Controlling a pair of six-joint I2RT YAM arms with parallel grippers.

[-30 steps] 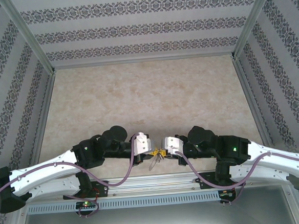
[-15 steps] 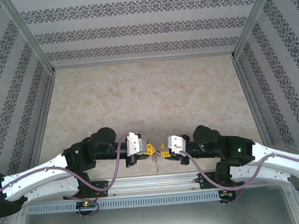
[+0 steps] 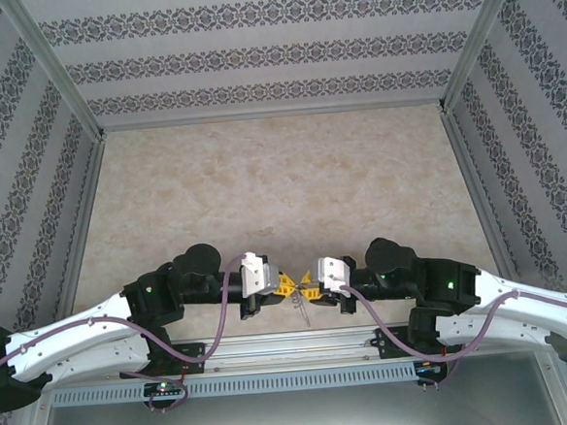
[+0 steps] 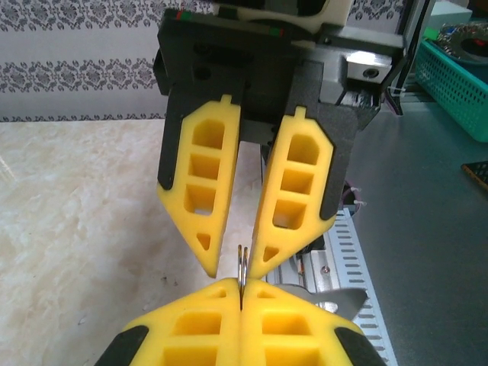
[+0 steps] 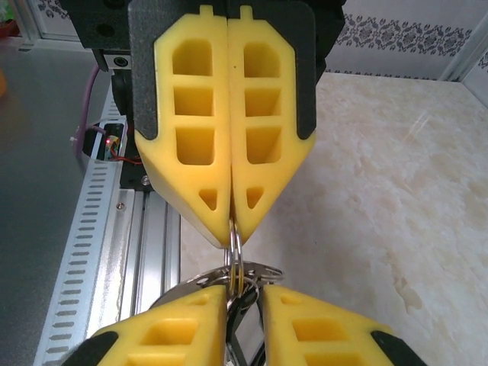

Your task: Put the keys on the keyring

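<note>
We record: arm links (image 3: 78, 336) white, joints (image 3: 198, 263) black, purple cables (image 3: 225, 319) along both arms, green LED (image 3: 448, 283) on right arm, fingers (image 4: 221, 229) yellow with cut-outs, black-backed.

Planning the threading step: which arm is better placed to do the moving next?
Probably right: the right end effector stands slightly open at the thin grey metal keyring, which the left end effector clamps.

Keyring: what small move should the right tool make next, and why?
Probably close the right tool gently on the keyring: its fingers stand apart on either side of the wire, while the left tool pinches it shut. A second grip would likely steady the ring.
</note>
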